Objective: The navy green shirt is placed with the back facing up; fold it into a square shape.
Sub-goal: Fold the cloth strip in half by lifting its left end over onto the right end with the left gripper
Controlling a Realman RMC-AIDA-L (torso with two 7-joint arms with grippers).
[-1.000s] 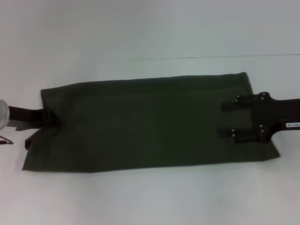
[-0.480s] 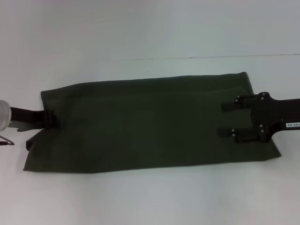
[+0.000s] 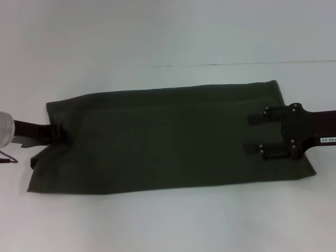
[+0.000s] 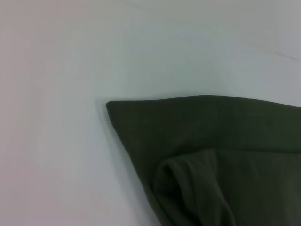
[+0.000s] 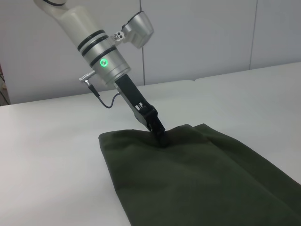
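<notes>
Now: shirt flat on white table, folded into a long band running left to right. Left gripper at left edge, pinching the cloth. Right gripper over right end, fingers spread, hovering above fabric.

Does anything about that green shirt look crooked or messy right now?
A little. The shirt lies as a long strip on the white table, slightly slanted. At its left end, by the left gripper, the edge bunches and an underlayer pokes out. The right gripper hovers above the smoother right end.
</notes>
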